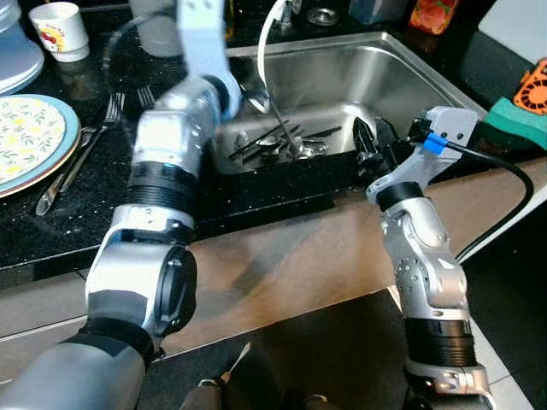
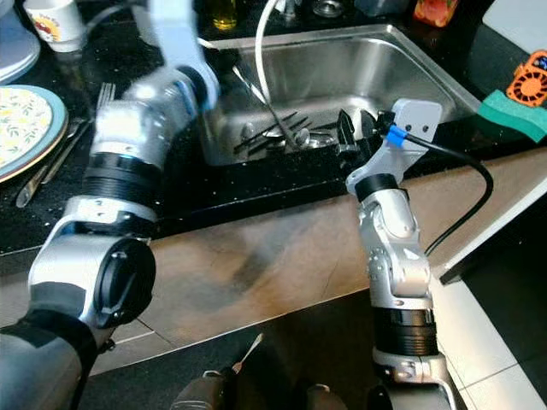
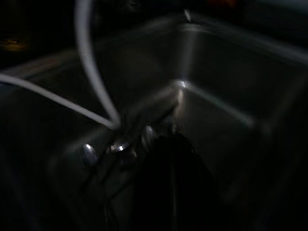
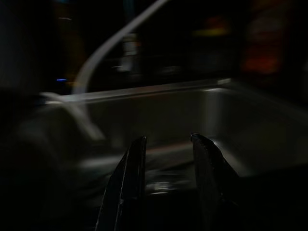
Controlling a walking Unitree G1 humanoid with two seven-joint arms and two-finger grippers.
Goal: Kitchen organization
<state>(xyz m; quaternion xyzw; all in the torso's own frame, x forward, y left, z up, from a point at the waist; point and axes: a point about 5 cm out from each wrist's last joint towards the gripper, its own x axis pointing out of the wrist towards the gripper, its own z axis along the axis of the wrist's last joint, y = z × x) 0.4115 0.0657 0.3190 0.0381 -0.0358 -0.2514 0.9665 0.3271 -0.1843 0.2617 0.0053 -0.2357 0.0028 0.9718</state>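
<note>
A stainless steel sink [image 1: 385,77] is set in the black counter, and several pieces of cutlery [image 1: 282,145] lie on its bottom. My left arm reaches over the sink's left side, with the left gripper [image 1: 256,102] well above the cutlery. The left wrist view is dark and shows spoon bowls [image 3: 118,146] below. My right gripper [image 1: 366,141] hovers at the sink's front rim, open, with nothing between its fingers [image 4: 130,178]. A white faucet hose [image 1: 263,51] curves down into the sink.
On the counter to the left lie a floral plate [image 1: 26,137], forks [image 1: 90,141], a white mug [image 1: 60,30] and stacked white plates [image 1: 13,64]. A green sponge [image 1: 517,120] and an orange item [image 1: 534,85] sit right of the sink. Tiled floor lies below.
</note>
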